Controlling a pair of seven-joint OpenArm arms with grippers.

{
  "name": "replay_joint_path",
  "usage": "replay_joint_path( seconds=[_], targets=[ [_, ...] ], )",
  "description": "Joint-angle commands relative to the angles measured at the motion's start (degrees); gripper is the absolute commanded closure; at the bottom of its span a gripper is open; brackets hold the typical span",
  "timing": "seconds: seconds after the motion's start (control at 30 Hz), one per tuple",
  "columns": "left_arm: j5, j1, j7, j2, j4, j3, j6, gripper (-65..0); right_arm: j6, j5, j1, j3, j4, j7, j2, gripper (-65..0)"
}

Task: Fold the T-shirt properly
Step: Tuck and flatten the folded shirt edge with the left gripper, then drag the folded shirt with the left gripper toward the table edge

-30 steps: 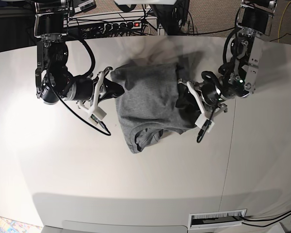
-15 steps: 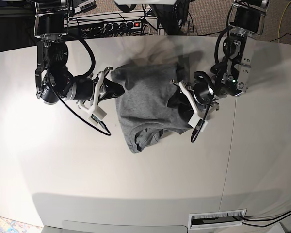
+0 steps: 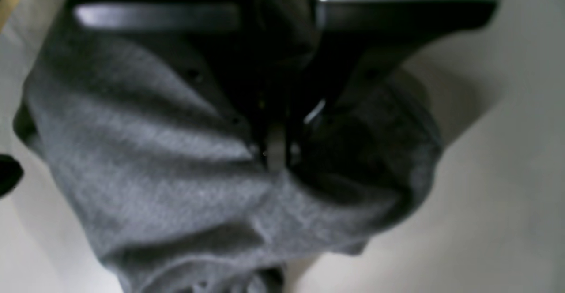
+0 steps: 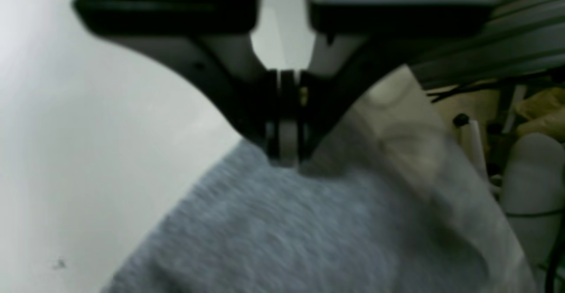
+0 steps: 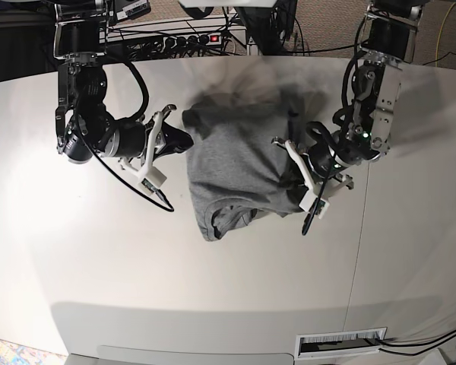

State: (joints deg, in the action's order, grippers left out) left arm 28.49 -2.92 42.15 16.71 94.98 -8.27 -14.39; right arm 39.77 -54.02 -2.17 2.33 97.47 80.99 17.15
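Note:
The heather-grey T-shirt [image 5: 235,163] lies bunched in the middle of the white table [image 5: 99,251], its lower end rolled into a fold. In the base view my left gripper [image 5: 289,162] is at the shirt's right edge. The left wrist view shows that gripper [image 3: 276,152] shut, with grey T-shirt [image 3: 154,174] fabric pinched between the fingers and draped around them. My right gripper [image 5: 184,140] is at the shirt's upper left corner. In the right wrist view it [image 4: 284,149] is shut just over the edge of the T-shirt [image 4: 309,235]. The shirt's far end looks blurred.
A power strip [image 5: 182,39] and cables lie beyond the table's far edge. A table seam [image 5: 362,228] runs down the right side. A vent slot [image 5: 342,343] sits at the near right edge. Black cables hang from both arms over the table.
My left gripper has shut on the shirt's right edge and its arm has shifted. The shirt's top end has drawn in and moved slightly right. The right arm has stayed put.

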Motion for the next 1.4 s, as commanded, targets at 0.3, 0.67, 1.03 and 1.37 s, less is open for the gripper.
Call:
replay_joint_path(
  seconds=[0.3, 0.67, 1.03, 1.37],
  targets=[
    [-2.8, 0.0, 4.1, 0.8, 9.2, 0.3, 0.0, 0.0, 0.2, 0.9, -0.8, -0.2, 0.9, -1.9, 0.6, 0.0],
    [-8.8, 2.5, -3.3, 6.2, 4.8, 0.3, 2.8, 0.0, 0.2, 1.2, -0.7, -0.2, 0.9, -1.8, 0.6, 0.0],
    [-13.5, 4.9, -4.0, 6.4, -0.7, 0.3, 2.8, -1.3, 0.2, 1.1, -0.7, -0.2, 0.9, -2.3, 0.6, 0.0],
    [-22.8, 4.5, -3.5, 6.3, 10.3, 0.3, 10.3, -9.5, 0.2, 1.1, -0.7, -0.2, 0.9, -4.4, 0.6, 0.0]
  ],
)
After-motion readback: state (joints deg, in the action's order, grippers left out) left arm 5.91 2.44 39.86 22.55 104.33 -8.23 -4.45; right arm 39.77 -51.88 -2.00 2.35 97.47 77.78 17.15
